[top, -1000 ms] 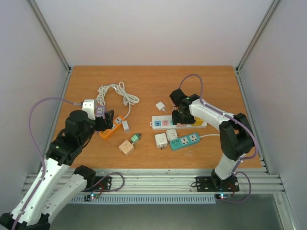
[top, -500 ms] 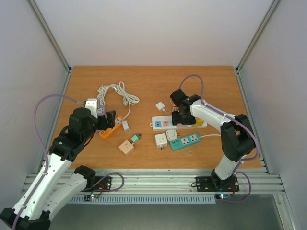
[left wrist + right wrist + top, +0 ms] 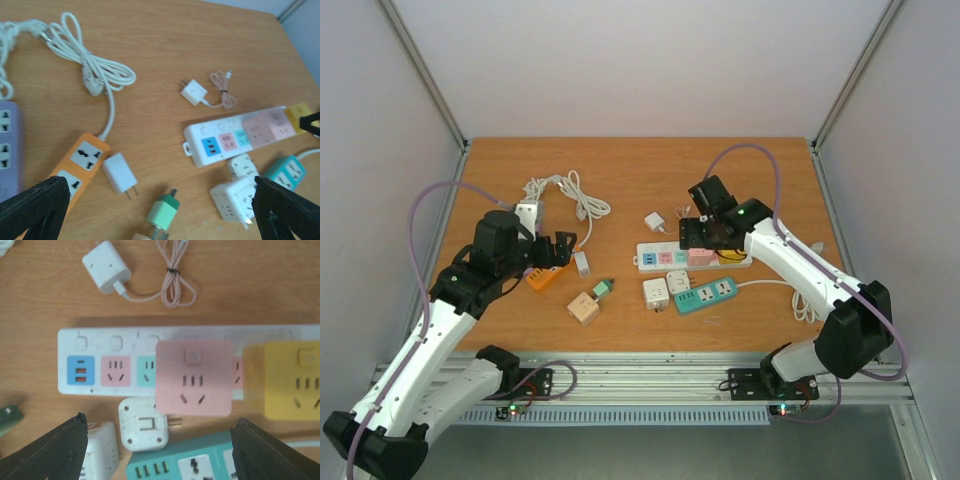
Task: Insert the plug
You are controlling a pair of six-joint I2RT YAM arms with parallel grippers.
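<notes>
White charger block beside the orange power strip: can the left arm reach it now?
Probably yes. The white charger block lies uncovered, with the left gripper open high above the table; the orange power strip alongside may crowd the grip.

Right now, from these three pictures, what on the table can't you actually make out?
Left wrist view: the purple power strip runs off the left edge; the orange strip's near end hides behind a finger.
Right wrist view: the teal strip is cut by the bottom edge; the pink cube and yellow cube cover some of the white strip's sockets.
</notes>
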